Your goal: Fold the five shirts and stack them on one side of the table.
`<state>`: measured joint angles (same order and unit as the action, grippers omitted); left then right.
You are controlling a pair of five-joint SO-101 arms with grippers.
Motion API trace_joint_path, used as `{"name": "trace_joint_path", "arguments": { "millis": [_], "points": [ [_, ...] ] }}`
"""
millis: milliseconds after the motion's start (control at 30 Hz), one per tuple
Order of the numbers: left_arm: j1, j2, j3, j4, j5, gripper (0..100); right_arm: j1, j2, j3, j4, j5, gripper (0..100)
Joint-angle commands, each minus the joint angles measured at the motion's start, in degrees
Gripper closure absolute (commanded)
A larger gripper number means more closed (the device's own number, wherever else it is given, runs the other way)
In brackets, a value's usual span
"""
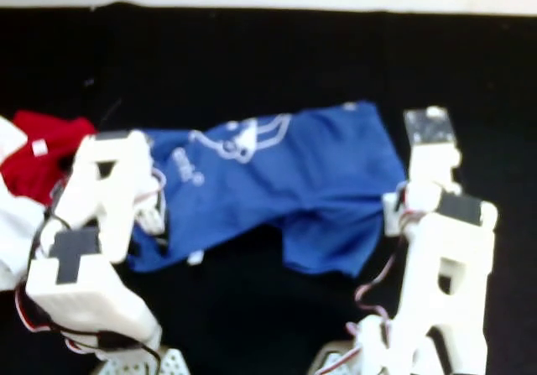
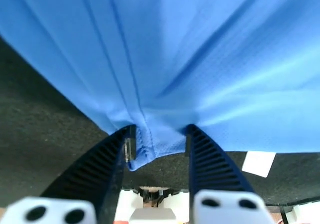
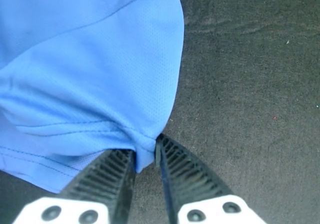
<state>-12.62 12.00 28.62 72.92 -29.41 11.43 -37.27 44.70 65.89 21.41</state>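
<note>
A blue shirt (image 1: 285, 178) with a white print lies mostly on the black table (image 1: 252, 56), its right end lifted by my right gripper. My left gripper (image 2: 159, 136) is closing on a bunched hem of the blue shirt (image 2: 200, 58); in the high view it sits at the shirt's left end (image 1: 155, 220). My right gripper (image 3: 145, 154) is shut on a corner of the blue shirt (image 3: 90, 73), at the shirt's right end (image 1: 393, 203) in the high view. The cloth lies on the table in the middle, and one flap droops toward the front.
A red shirt (image 1: 42, 153) lies crumpled at the table's left, with white cloth (image 1: 13, 224) beside it at the left edge. A small white tag (image 2: 259, 163) shows below the blue hem. Black tabletop (image 3: 250, 83) extends to the right and back.
</note>
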Motion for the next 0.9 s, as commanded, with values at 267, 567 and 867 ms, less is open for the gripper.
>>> {"name": "trace_joint_path", "arguments": {
  "millis": [267, 567, 867],
  "points": [
    [0.1, -0.2, 1.0, -1.5, -0.3, 99, 0.5, -0.9, 0.0, -2.2, 0.0, 99.3],
    [2.3, -0.3, -37.1, 26.9, 8.9, 99, 0.5, -0.9, -9.5, -10.1, 0.2, 99.3],
    [5.0, -12.6, -54.5, 28.9, 12.8, 99, 0.7, -0.9, -34.3, -9.7, 0.4, 99.3]
  ]
}}
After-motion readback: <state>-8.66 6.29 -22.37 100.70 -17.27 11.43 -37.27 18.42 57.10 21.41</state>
